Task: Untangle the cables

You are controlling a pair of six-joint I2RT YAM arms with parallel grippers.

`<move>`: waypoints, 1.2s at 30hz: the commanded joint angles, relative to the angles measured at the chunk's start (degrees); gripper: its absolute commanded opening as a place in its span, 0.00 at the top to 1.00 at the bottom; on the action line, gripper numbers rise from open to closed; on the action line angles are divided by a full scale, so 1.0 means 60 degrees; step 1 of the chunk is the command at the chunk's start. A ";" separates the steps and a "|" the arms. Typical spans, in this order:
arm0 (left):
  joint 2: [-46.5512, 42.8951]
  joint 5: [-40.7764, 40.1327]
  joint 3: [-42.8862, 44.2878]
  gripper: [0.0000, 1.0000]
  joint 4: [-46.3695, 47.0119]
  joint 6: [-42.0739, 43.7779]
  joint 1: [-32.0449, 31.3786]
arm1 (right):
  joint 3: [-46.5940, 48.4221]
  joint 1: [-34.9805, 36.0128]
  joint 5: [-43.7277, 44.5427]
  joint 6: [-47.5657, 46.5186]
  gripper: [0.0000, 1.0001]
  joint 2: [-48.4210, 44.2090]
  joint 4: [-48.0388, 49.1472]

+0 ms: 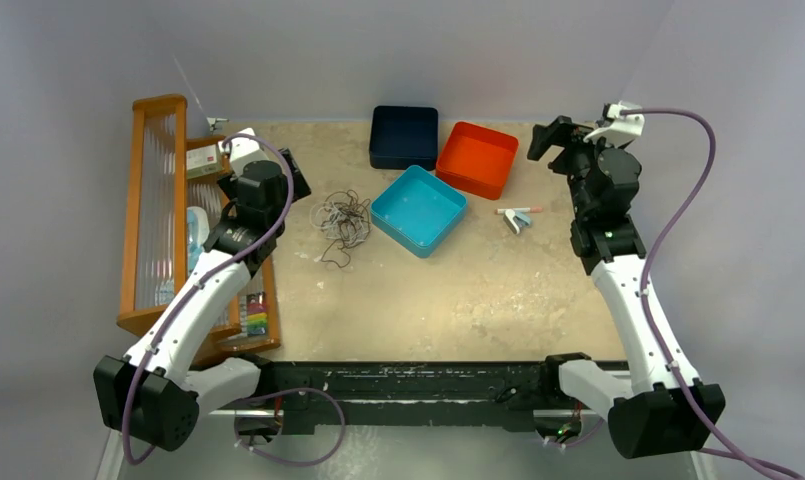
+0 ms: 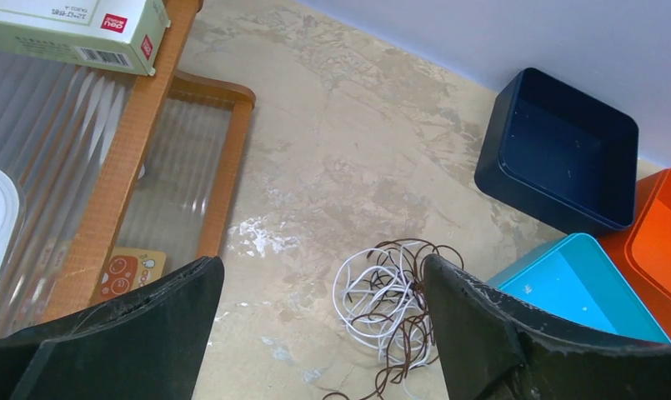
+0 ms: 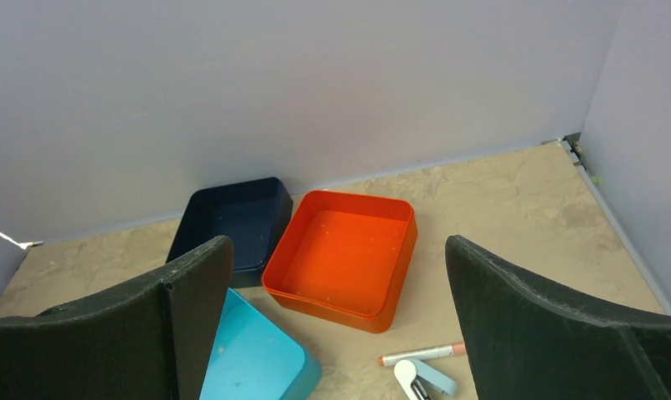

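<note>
The cables lie in one tangled clump of thin white and dark brown loops on the table, left of the light blue tray. In the left wrist view the cables sit low between my fingers, close to the right finger. My left gripper is open and empty, held above the table; in the top view the left gripper is to the left of the clump. My right gripper is open and empty at the far right, raised, away from the cables; in the right wrist view the trays are ahead of it.
A light blue tray, a navy tray and an orange tray stand at the back middle. A pen and a small white-blue clip tool lie right of them. A wooden rack with boxes stands along the left edge.
</note>
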 commanded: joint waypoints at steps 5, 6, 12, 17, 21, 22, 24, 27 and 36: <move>-0.0368 0.0102 0.0421 0.08 0.0498 0.0118 0.0107 | 0.0389 0.0043 0.0278 0.0058 0.01 -0.0321 0.0188; -0.0371 0.0036 0.0402 0.08 0.0498 0.0117 0.0108 | 0.0345 0.0043 0.0259 0.0035 0.01 -0.0361 0.0221; -0.0396 -0.0085 0.0409 0.07 0.0412 0.0044 0.0099 | 0.0323 0.0043 -0.0005 -0.0159 0.01 -0.0443 0.0217; -0.0371 -0.0223 0.0462 0.06 0.0310 0.0213 0.0102 | 0.0312 0.0043 -0.1624 -0.0639 0.01 -0.0498 0.0395; -0.0323 -0.0242 0.0512 0.05 0.0230 0.0235 0.0100 | 0.0746 0.0043 -0.2117 -0.1125 0.01 -0.0168 0.0025; -0.0334 -0.0152 0.0497 0.04 0.0240 0.0225 0.0111 | 0.0887 0.0043 -0.2230 -0.1202 0.01 -0.0036 -0.0154; -0.0321 0.0063 0.0527 0.04 0.0195 0.0241 0.0107 | 0.1017 0.0056 -0.2489 -0.1228 0.01 0.0174 -0.0279; -0.0302 0.0162 0.0507 0.03 0.0094 0.0326 0.0101 | 0.1216 0.0291 -0.2619 -0.1285 0.01 0.0619 -0.0536; 0.0423 0.0736 0.0723 0.03 -0.0384 0.0032 0.0100 | 0.1750 0.1370 -0.3068 -0.1396 0.01 0.2195 -0.1257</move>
